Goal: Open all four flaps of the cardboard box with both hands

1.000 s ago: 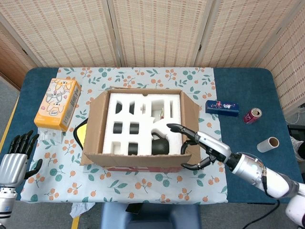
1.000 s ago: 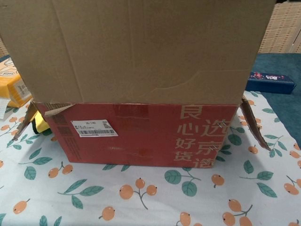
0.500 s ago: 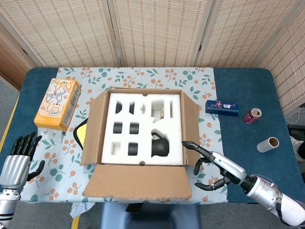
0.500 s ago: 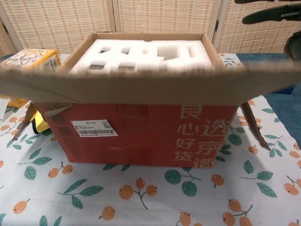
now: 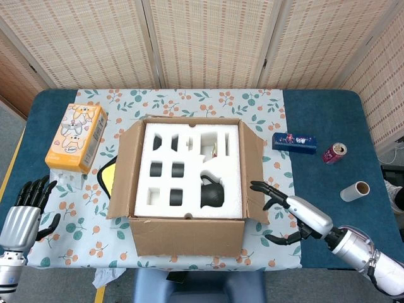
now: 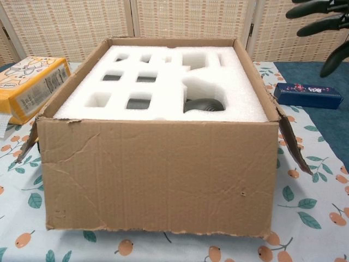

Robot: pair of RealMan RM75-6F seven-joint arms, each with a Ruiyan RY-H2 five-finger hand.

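The cardboard box [image 5: 189, 170] stands mid-table with its top uncovered, showing white foam [image 5: 189, 167] and a black teapot [image 5: 213, 194]. Its front flap [image 5: 186, 237] hangs down over the front wall and fills the chest view as the front flap [image 6: 158, 174]. The left flap [image 5: 123, 170] and right flap [image 5: 252, 167] lean outward, while the back flap [image 5: 192, 119] shows only as a thin edge. My right hand [image 5: 293, 214] hovers by the box's front right corner with fingers spread, holding nothing. The right hand [image 6: 322, 22] also shows at the chest view's top right. My left hand [image 5: 25, 211] is at the table's left edge, empty, away from the box.
An orange tissue pack [image 5: 74, 137] lies left of the box and a yellow object [image 5: 106, 177] sits under the left flap. Right of the box are a blue carton [image 5: 294, 142], a red can [image 5: 334, 152] and a cardboard roll [image 5: 354, 190].
The front flap swung from upright over the box down to hang over the front wall. My right hand let go of it and drew back to the right. The left hand barely moved.
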